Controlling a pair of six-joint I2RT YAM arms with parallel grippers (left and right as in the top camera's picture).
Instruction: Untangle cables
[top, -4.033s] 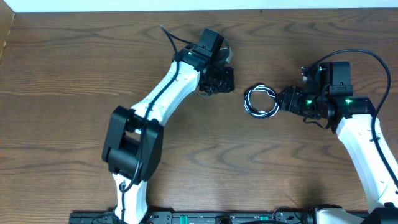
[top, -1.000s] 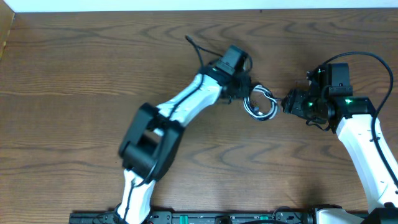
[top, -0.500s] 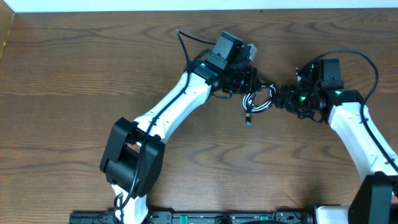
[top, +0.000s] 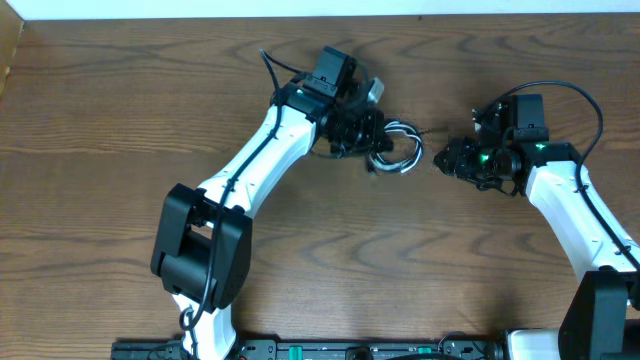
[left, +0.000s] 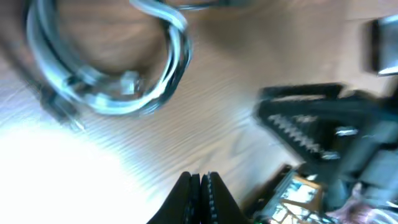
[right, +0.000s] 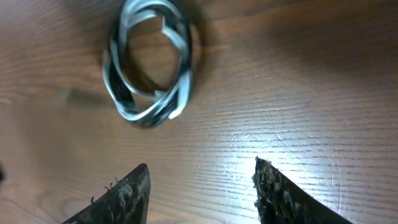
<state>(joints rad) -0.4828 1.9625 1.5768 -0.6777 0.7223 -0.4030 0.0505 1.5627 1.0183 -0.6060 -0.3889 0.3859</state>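
The black and white cables (top: 400, 150) lie wound together in one small coil on the wooden table (top: 100, 120). My left gripper (top: 370, 140) is at the coil's left edge. In the left wrist view its fingers (left: 200, 180) are shut with nothing seen between them, and the blurred coil (left: 106, 68) lies ahead of them. My right gripper (top: 448, 160) is a short way right of the coil and apart from it. In the right wrist view it (right: 202, 186) is open and empty, with the coil (right: 149, 68) ahead of it.
The right gripper also shows in the left wrist view (left: 323, 137), facing the left one. The table's back edge meets a white strip (top: 200, 8). Thick black wires loop off both arms.
The left gripper has pulled back to the left and the coil has moved left with it, away from the right gripper, which has stayed almost in place.
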